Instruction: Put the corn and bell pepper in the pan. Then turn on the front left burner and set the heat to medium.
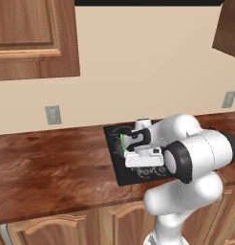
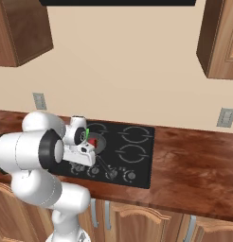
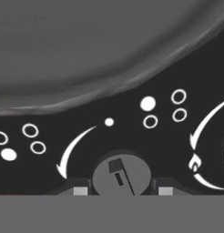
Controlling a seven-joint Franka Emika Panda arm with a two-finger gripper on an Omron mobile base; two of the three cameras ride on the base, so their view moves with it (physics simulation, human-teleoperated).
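Gripper point(image 3: 123, 190) sits low over the front edge of the black cooktop point(image 2: 137, 165), its two dark fingertips point(image 3: 80, 191) closed on a round grey burner knob point(image 3: 122, 175) that stands between them; the knob carries a small dark pointer mark, and white printed arrows, burner-position dots and a flame symbol surround it on the cooktop face. From the base cameras the hand hangs over the front left portion of the cooktop, with the white forearm crossing above the row of knobs point(image 2: 131, 176) along the front edge.

Pan point(image 3: 86, 50), dark grey and shallow, rests on the left side of the cooktop just behind the gripped knob; its curved rim spans the upper part of the hand view. Its thin black handle point(image 2: 105, 164) runs toward the front edge of the cooktop.

Bell pepper point(image 2: 93, 141), a small red lump, lies inside the pan, partly hidden by the wrist; corn point(image 2: 87, 133), a bright green oblong, lies just beside it in the pan, also visible from the left base view as a green sliver point(image 1: 122, 142) behind the hand.

Wooden countertop point(image 1: 48, 162) extends left and right of the cooktop; wall outlets point(image 1: 53, 115) sit on the beige wall behind it.
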